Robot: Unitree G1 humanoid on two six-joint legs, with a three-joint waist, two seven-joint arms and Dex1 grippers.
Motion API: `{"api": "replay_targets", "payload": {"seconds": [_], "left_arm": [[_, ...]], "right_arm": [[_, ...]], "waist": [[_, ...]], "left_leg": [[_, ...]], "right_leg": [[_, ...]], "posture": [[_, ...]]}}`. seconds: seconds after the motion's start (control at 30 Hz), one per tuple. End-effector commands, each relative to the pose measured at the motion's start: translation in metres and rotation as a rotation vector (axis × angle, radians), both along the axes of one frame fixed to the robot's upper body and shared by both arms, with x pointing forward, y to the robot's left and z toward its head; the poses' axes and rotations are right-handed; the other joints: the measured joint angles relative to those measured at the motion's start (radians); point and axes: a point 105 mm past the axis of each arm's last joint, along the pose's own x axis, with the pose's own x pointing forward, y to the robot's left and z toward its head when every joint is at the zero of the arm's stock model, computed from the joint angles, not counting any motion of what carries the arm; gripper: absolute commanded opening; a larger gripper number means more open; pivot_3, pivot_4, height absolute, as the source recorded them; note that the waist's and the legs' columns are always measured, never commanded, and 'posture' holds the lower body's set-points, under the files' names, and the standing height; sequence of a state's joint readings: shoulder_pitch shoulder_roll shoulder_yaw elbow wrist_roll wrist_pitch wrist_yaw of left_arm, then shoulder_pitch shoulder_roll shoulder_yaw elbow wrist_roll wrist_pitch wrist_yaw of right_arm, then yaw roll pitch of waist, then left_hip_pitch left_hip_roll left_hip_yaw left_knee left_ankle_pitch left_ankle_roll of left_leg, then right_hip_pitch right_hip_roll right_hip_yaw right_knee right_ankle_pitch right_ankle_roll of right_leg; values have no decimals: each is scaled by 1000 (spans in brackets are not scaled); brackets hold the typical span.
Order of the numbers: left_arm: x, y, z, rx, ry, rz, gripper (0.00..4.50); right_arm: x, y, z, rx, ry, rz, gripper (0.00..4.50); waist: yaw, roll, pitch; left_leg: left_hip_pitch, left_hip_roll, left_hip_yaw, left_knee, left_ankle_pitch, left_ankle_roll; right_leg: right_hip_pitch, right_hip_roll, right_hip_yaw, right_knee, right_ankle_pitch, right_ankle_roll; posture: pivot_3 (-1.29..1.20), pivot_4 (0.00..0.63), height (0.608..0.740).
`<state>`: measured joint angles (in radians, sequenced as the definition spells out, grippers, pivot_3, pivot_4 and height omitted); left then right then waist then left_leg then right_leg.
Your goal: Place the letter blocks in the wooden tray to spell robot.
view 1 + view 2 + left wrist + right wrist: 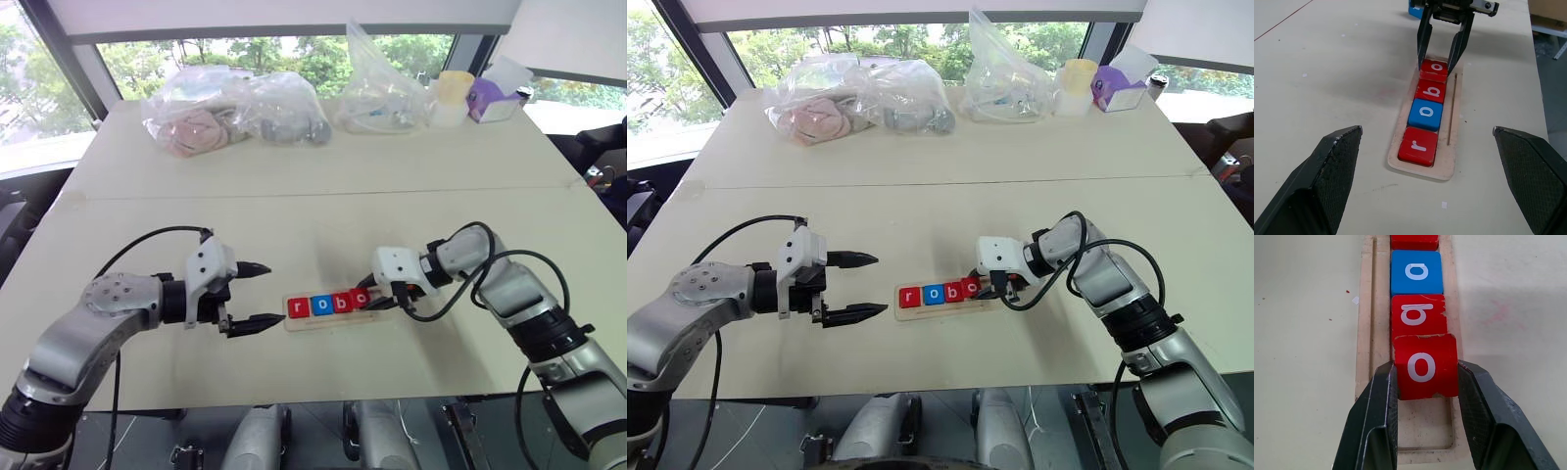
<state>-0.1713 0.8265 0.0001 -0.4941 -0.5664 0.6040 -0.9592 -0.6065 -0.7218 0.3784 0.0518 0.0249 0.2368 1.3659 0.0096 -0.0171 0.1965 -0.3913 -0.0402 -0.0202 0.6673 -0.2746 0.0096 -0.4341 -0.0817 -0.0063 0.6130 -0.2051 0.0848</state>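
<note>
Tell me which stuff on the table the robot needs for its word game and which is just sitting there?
Needed:
- tray
- r block
- blue o block
- b block
- red o block, gripped by the right gripper
- blue block behind the tray

Just lying about:
- plastic bags
- cup
- purple box

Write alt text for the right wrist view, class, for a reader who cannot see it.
The right gripper clamps a red "o" block between its two black fingers, holding it in the wooden tray right behind a red "b" block. Beyond that sit a blue "o" block and the edge of another red block, all in one row.
</note>
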Motion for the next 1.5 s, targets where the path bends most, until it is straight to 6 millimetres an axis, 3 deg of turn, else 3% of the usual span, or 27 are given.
{"api": "replay_targets", "payload": {"seconds": [0.03,1.03,1.07,1.2,1.23,1.4,1.5], "left_arm": [[0,-3,9,8,-55,-16,4500],[3,-6,12,-5,-62,-14,4500],[3,-7,12,-5,-62,-14,4500],[3,-7,12,-5,-63,-14,4500],[3,-7,12,-5,-63,-15,4500],[4,-8,12,-7,-64,-17,4500],[4,-8,12,-8,-64,-17,4500]], "right_arm": [[3,-1,17,14,-51,0,1127],[-5,-1,11,-12,-2,-9,1127],[-5,-1,11,-11,-1,-8,2184],[-6,2,14,9,6,-9,4132],[-7,3,15,11,8,-8,4440],[-5,6,27,63,13,-24,4440],[13,9,46,167,-44,-102,4440]], "waist": [[0,0,0],[0,0,0],[0,0,0],[0,0,0],[0,0,0],[0,0,0],[-1,0,0]], "left_leg": [[0,0,0,0,0,0],[0,0,0,0,0,0],[0,0,0,0,0,0],[0,0,0,0,0,0],[0,0,0,0,0,0],[0,0,0,0,0,0],[0,0,0,0,0,0]], "right_leg": [[0,0,0,0,0,0],[0,0,-1,0,1,1],[0,0,-1,0,1,1],[0,0,-1,0,1,1],[0,0,-1,0,1,1],[0,0,0,0,1,1],[0,0,0,0,1,1]], "posture": [[0,150,725],[0,150,725],[0,150,725],[0,150,725],[0,150,725],[0,150,725],[0,150,725]]}}
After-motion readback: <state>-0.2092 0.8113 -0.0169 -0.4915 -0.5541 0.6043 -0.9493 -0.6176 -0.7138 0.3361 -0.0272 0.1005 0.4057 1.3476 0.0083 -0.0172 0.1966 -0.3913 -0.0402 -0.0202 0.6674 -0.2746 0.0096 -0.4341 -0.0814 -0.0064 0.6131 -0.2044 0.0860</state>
